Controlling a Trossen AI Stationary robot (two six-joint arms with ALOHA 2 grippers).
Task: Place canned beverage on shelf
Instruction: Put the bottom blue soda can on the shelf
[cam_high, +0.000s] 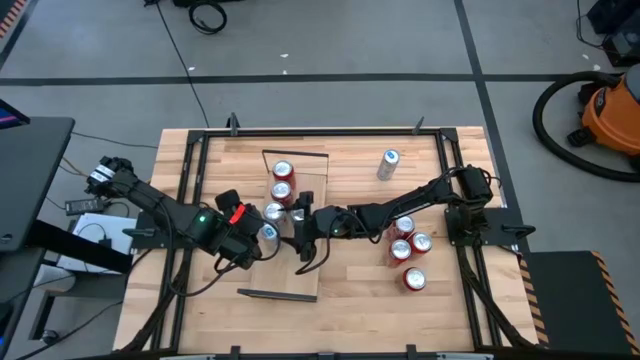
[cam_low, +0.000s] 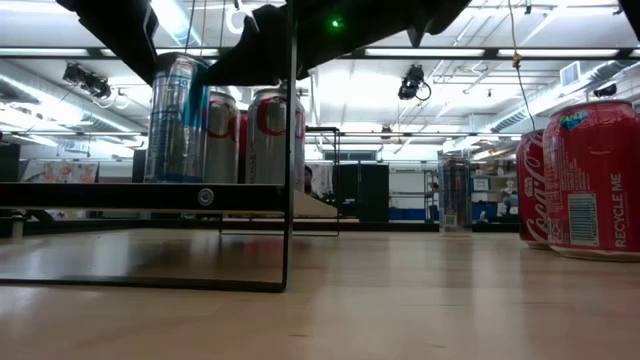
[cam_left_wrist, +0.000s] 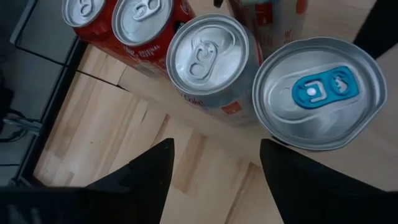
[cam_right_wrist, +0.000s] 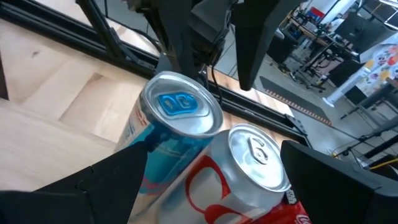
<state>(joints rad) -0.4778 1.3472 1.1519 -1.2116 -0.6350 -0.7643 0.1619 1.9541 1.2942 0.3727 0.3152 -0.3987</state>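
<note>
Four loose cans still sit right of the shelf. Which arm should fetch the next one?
Probably the right. Its base stands beside the red cans, and its gripper is open. The left gripper is also open, but at the blue-tab can on the shelf.

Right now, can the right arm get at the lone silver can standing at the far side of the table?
Probably yes. The lone silver can stands apart on bare tabletop with nothing around it. The right claw is open over the shelf beside the blue-tab can, so it holds nothing; it would need to swing back.
</note>
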